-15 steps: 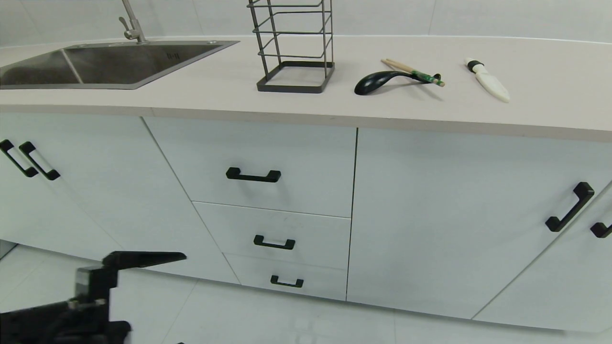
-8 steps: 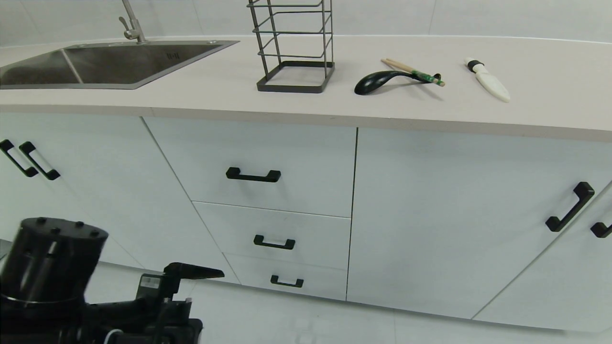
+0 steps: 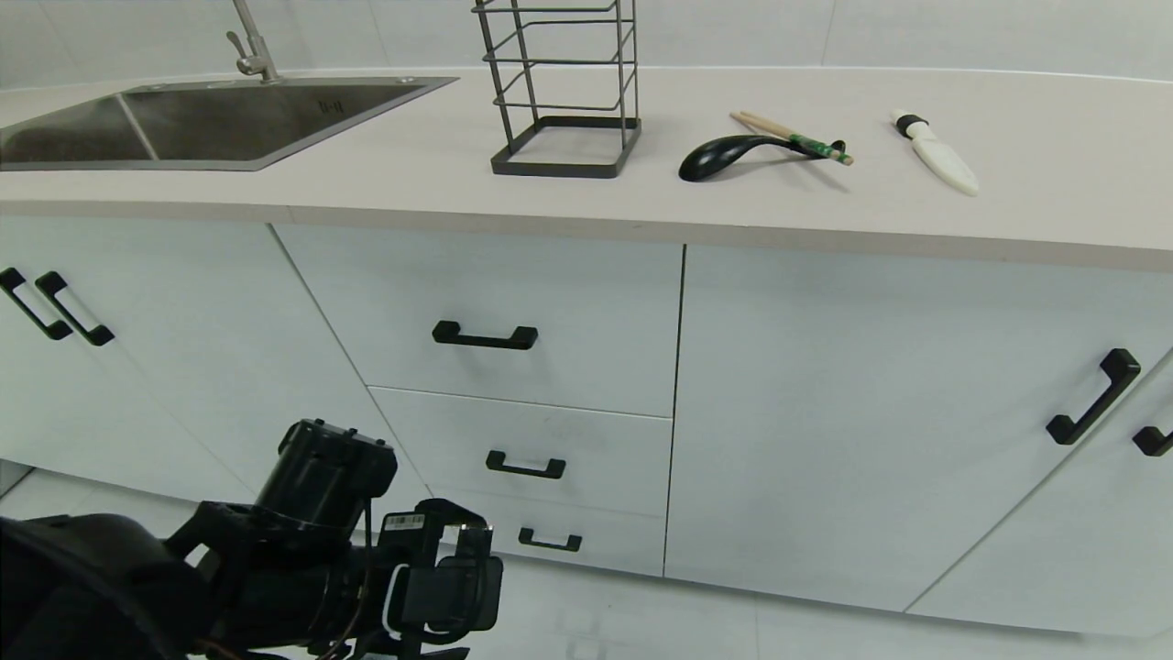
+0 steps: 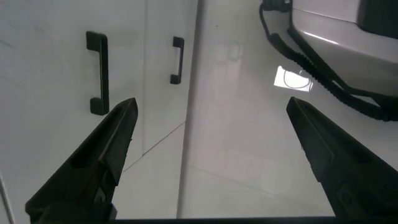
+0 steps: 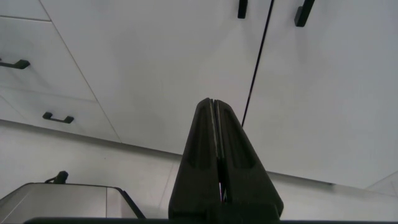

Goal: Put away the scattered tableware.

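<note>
Spoon (image 3: 704, 165) lies on the counter (image 3: 367, 192), well apart from spread left fingers (image 4: 93, 168), clenched right fingers (image 5: 200, 155).

Head view overlooks counter (image 3: 367, 191); wrists low, near cabinets (image 5: 155, 74).

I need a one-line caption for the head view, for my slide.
Black spoon, chopsticks and white knife lie on the counter beside a wire rack; left end effector low before drawers.

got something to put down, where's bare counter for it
Bare counter between the sink and wire rack, and beyond the white knife toward the robot's right. Crowded where chopsticks meet the black spoon.
</note>
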